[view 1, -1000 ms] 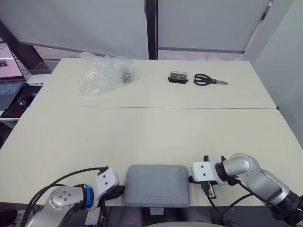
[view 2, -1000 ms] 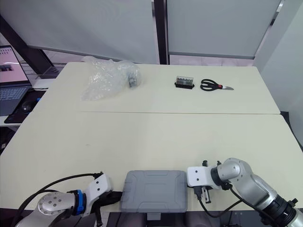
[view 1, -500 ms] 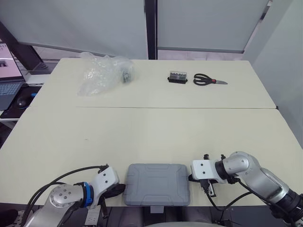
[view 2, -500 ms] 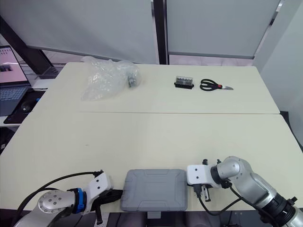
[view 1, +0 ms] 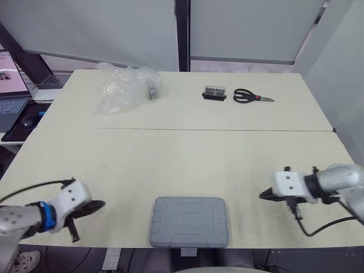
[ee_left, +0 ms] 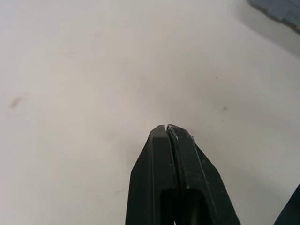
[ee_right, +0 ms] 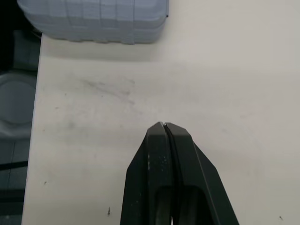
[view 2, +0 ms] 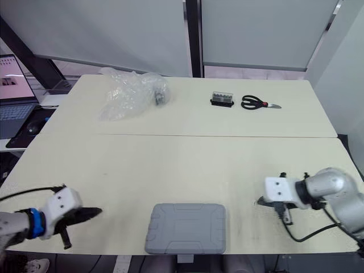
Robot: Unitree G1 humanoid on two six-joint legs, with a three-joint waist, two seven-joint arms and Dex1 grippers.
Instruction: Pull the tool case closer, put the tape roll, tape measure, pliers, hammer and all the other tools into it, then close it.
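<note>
The grey tool case [view 1: 189, 222] lies closed at the table's front edge, between my two arms. My left gripper [view 1: 101, 204] is shut and empty, moving low over the table well to the left of the case, tips pointing toward it. My right gripper [view 1: 261, 195] is also shut and empty, off to the right of the case with a gap between them. In the left wrist view the shut fingers [ee_left: 167, 136] point at bare tabletop, with a case corner [ee_left: 281, 9] at the far edge. In the right wrist view the case [ee_right: 93, 18] lies beyond the shut fingers [ee_right: 164, 136].
At the far side of the table [view 1: 170, 153] lie a crumpled clear plastic bag [view 1: 122, 88], a small black box [view 1: 214, 92] and black-handled scissors [view 1: 250, 96]. A laptop [view 1: 11, 94] stands on a side desk at the far left.
Both grippers have drawn away from the sides of the case: the left one far to the left, the right one to the right. The case has stayed in place.
</note>
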